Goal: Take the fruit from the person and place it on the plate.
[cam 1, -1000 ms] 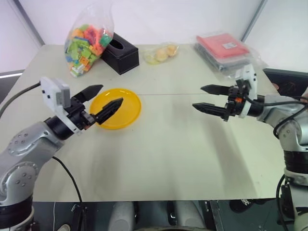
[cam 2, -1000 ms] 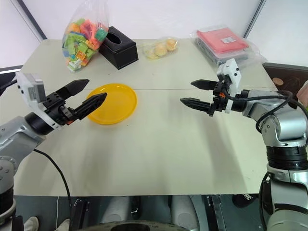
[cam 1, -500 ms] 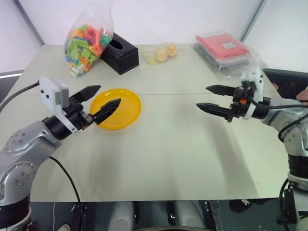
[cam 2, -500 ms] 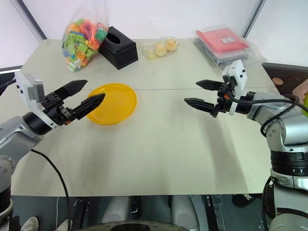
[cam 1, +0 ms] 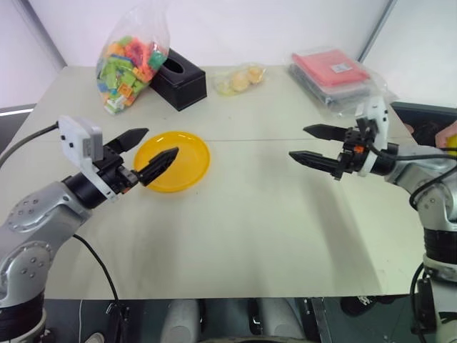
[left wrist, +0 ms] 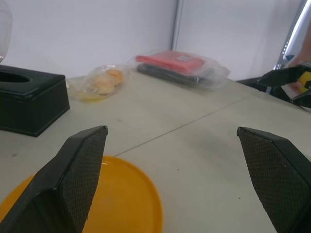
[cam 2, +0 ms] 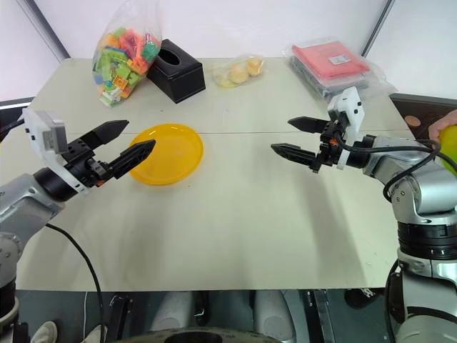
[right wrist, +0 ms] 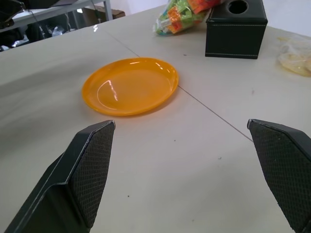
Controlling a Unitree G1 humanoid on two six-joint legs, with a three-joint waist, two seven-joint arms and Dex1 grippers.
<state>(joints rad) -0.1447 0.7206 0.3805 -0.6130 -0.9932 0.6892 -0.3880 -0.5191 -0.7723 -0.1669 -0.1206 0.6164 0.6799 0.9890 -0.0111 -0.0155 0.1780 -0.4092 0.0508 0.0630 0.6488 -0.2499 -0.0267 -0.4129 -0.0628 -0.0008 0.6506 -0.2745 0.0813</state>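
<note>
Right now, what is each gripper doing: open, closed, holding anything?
Left gripper: open, holding nothing, poised over the plate.
Right gripper: open, holding nothing, above the table.

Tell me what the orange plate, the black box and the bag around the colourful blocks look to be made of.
The plate looks like glossy moulded plastic: light glints on its shallow well. The black box seems covered in matte leatherette, with stitching along its edges and a hole in the top. The bag appears to be thin clear plastic film, crinkled, with the blocks showing through.
</note>
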